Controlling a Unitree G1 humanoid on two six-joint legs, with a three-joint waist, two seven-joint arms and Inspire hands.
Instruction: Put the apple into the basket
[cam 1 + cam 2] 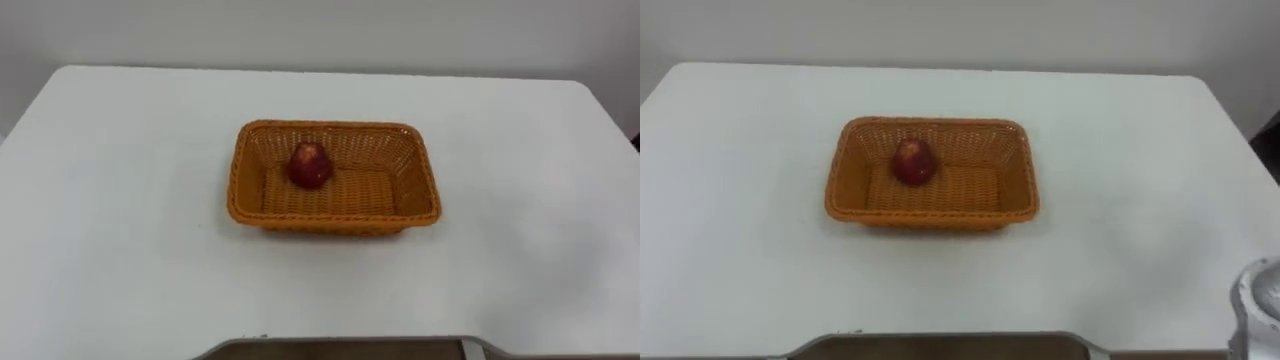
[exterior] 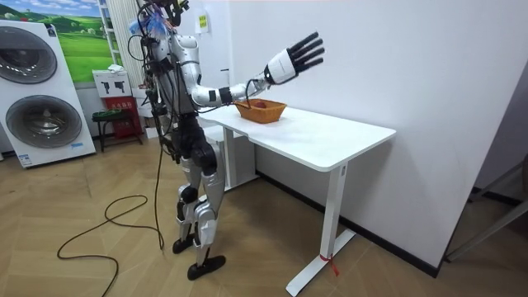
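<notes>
A red apple point(image 1: 311, 165) lies inside an orange wicker basket point(image 1: 335, 225), toward its back left corner. The basket stands in the middle of a white table point(image 1: 120, 200). In the room view I stand at the table's long side, facing the basket point(image 2: 261, 110). My right hand point(image 2: 293, 59) is raised high above the table beyond the basket, fingers spread straight, holding nothing. The apple point(image 1: 912, 161) rests untouched.
The table's far edge runs close to a pale wall point(image 1: 320, 30). Bare tabletop surrounds the basket on all sides. Two washing machines point(image 2: 37, 95) and a small green stool point(image 2: 107, 124) stand behind me at the room view's left.
</notes>
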